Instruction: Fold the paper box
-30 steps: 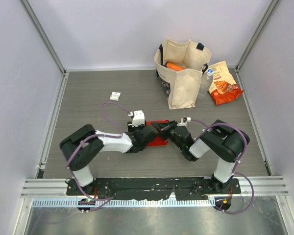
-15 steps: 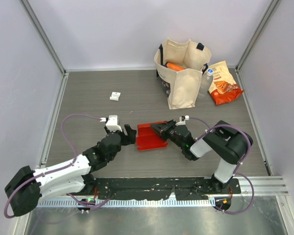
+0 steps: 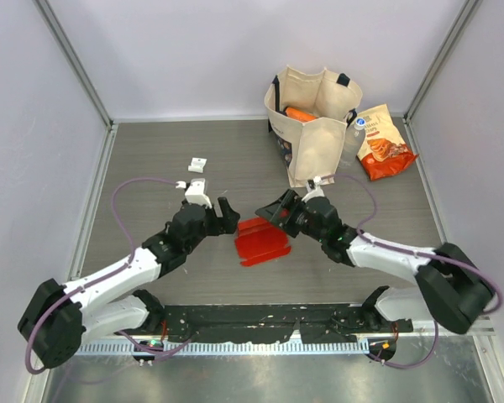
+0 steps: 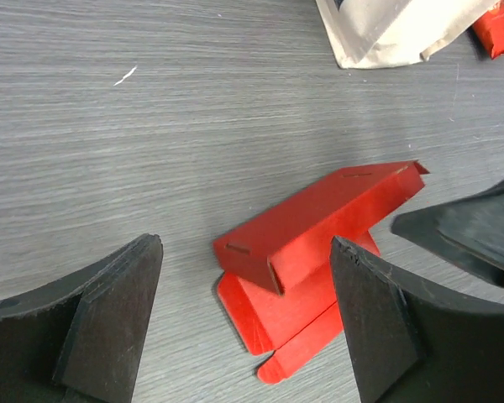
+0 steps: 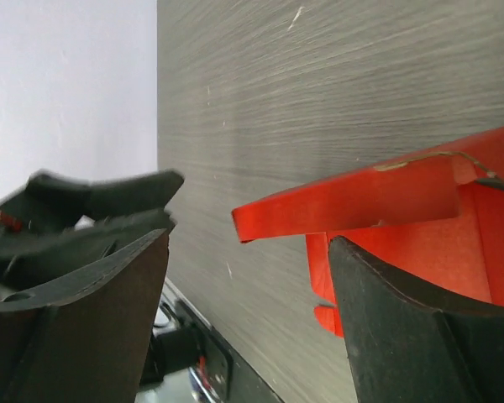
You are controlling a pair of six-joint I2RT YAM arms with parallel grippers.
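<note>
The paper box (image 3: pixel 263 241) is bright red card, partly folded, lying flat on the grey table between my two grippers. In the left wrist view the paper box (image 4: pixel 319 227) shows one raised folded wall over flat flaps. My left gripper (image 3: pixel 226 215) is open just left of it, and nothing sits between its fingers (image 4: pixel 109 319). My right gripper (image 3: pixel 274 211) is open at the box's far right corner, apart from the card. In the right wrist view the paper box (image 5: pixel 386 197) has a raised edge beside the right finger (image 5: pixel 403 327).
A beige tote bag (image 3: pixel 315 126) stands at the back right with an orange-red snack bag (image 3: pixel 384 143) beside it. A small white piece (image 3: pixel 197 164) lies at the back left. Pale walls close in the table on three sides.
Both grippers opened. The right one let go of the red box and rose a little. My left arm swung off the box to its left side.
</note>
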